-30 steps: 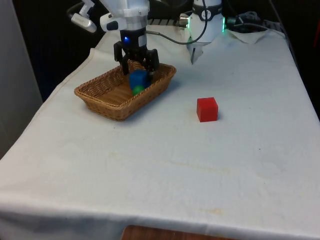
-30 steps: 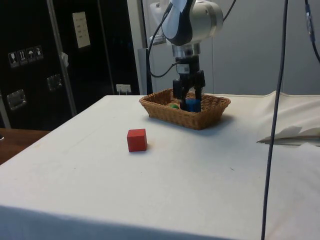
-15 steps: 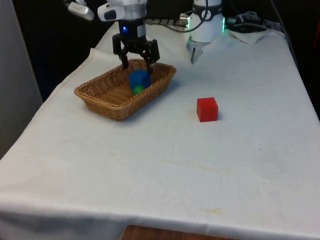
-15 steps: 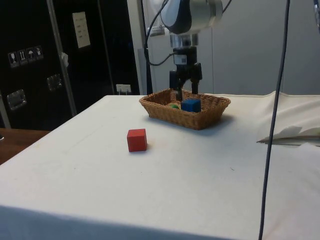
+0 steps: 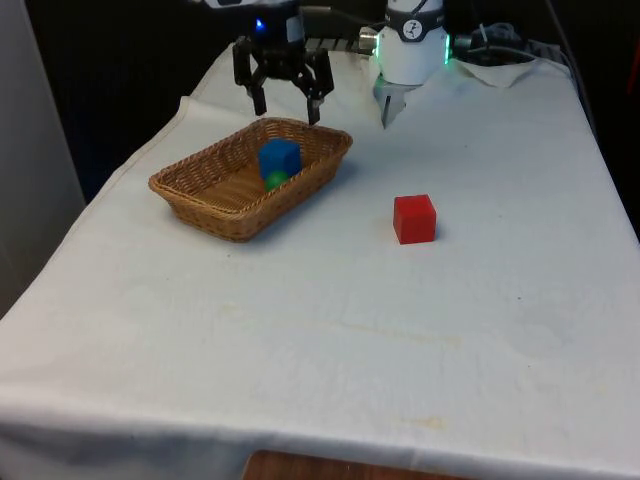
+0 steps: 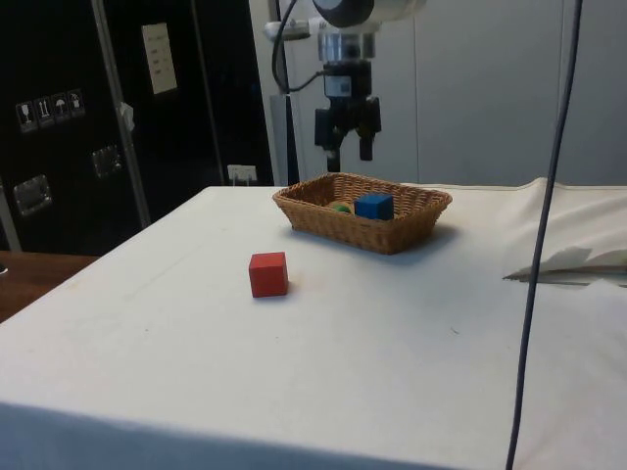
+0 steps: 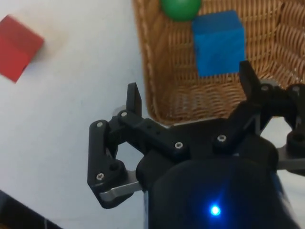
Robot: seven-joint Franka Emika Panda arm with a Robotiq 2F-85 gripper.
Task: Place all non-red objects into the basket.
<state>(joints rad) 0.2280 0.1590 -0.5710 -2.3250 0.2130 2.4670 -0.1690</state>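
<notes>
Our hand [image 5: 284, 98] hangs wide open and holds nothing, above the basket's [image 5: 200, 190] far end. The blue block [image 5: 279, 157] and green ball [image 5: 273, 180] lie inside it. We should leave the red block [image 5: 414, 218] on the table [image 5: 400, 330] alone.

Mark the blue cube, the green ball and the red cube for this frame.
blue cube [image 5: 280, 158], front view, on its front face, inside the basket.
green ball [image 7: 180, 7], wrist view, on its rounded surface, beside the blue cube.
red cube [image 6: 267, 274], side view, on its near face, on the cloth.
</notes>
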